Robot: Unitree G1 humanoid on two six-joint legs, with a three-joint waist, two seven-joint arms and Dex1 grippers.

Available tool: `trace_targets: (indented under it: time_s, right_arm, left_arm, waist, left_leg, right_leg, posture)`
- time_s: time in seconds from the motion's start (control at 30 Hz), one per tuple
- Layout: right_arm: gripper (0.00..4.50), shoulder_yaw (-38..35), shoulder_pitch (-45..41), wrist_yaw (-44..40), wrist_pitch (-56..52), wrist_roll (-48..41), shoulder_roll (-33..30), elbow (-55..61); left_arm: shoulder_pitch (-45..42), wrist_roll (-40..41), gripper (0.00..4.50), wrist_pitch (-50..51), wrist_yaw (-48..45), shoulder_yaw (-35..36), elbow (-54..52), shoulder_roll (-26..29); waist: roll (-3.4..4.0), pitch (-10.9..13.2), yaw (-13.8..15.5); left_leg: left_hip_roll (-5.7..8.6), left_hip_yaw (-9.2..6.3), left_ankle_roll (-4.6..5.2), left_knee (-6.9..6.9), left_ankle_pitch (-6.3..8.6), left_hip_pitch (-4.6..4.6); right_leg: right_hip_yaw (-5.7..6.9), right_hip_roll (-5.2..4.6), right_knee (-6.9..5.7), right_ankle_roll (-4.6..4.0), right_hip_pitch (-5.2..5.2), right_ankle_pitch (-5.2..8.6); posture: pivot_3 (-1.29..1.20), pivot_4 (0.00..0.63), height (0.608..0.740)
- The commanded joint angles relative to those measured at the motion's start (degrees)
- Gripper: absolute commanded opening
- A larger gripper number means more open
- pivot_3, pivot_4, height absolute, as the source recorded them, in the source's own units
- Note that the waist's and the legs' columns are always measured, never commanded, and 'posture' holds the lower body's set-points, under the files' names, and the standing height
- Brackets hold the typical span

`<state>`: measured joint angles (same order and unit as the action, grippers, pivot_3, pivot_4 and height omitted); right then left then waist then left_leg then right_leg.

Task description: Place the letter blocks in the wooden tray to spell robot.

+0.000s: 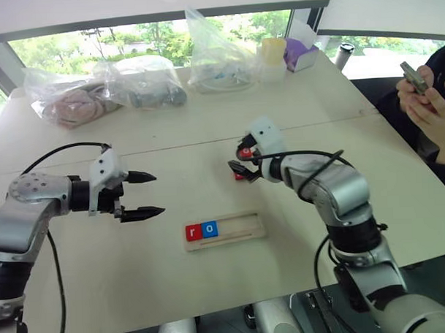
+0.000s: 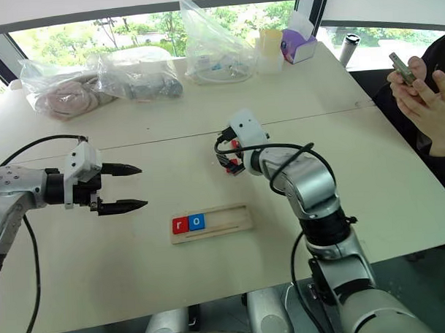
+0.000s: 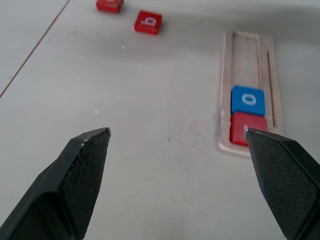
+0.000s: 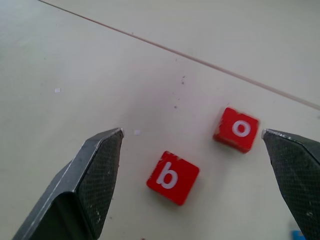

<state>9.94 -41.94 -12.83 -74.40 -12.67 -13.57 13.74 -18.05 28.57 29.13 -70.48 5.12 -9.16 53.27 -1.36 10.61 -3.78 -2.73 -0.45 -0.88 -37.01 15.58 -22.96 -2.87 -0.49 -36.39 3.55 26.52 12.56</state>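
Right gripper (image 4: 192, 150) jaws wide over red b (image 4: 172, 177); red o (image 4: 237, 129) close beside, wrong-tile grab likely. Left gripper (image 1: 144, 193) open, empty, beside tray (image 1: 243, 231).

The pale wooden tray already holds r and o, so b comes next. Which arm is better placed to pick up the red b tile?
Right. The right gripper hangs open just over the red square b tile, which lies between its fingertips. The left gripper is open too, but sits off to the side of the wooden tray.
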Motion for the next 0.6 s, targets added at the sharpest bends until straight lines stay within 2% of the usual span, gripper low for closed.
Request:
trace_targets:
  time_s: [0.03, 0.23, 0.47, 0.6]
  right_arm:
    - [4.50, -1.49, -2.57, 2.60, -6.26, 0.66, 2.59, -0.04]
    - [4.50, -2.18, -3.50, 6.00, -12.84, 1.84, 7.67, -0.85]
    - [4.50, -3.98, -3.88, 10.91, -10.66, 5.36, 12.35, -6.79]
    - [4.50, -7.61, -3.81, 15.33, -7.92, 8.07, 15.62, -12.16]
  left_arm:
    - [-0.61, 4.31, 4.47, 3.33, 1.61, 3.36, -4.71, 0.09]
    - [0.39, 5.39, 4.47, 4.78, 4.30, 3.74, -7.55, -0.07]
    - [1.43, 5.52, 4.47, 4.88, 6.52, 3.35, -9.08, -0.46]
    - [2.11, 5.53, 4.47, 5.07, 7.58, 3.54, -9.92, -0.46]
  waist:
    - [0.01, 0.00, 0.01]
    - [0.01, 0.00, -0.18]
    - [0.01, 0.00, -0.18]
    - [0.01, -0.01, -0.18]
  left_leg:
    - [0.00, -0.02, 0.00, -0.01, 0.00, -0.16]
    - [0.01, -0.02, 0.00, -0.10, 0.00, -0.19]
    - [0.01, -0.02, -0.02, -0.19, -0.03, 0.03]
    - [0.02, -0.01, -0.02, -0.20, -0.03, 0.07]
  right_leg:
    - [0.01, 0.00, -0.02, 0.01, 0.14, -0.01]
    - [0.01, 0.00, -0.03, 0.02, 0.17, -0.03]
    - [0.01, 0.01, -0.06, -0.10, -0.04, -0.12]
    - [0.00, 0.00, -0.06, -0.09, -0.08, -0.13]
  posture:
    - [0.00, 0.150, 0.740]
    - [0.00, 0.150, 0.740]
    - [0.00, 0.150, 0.740]
    - [0.00, 0.150, 0.740]
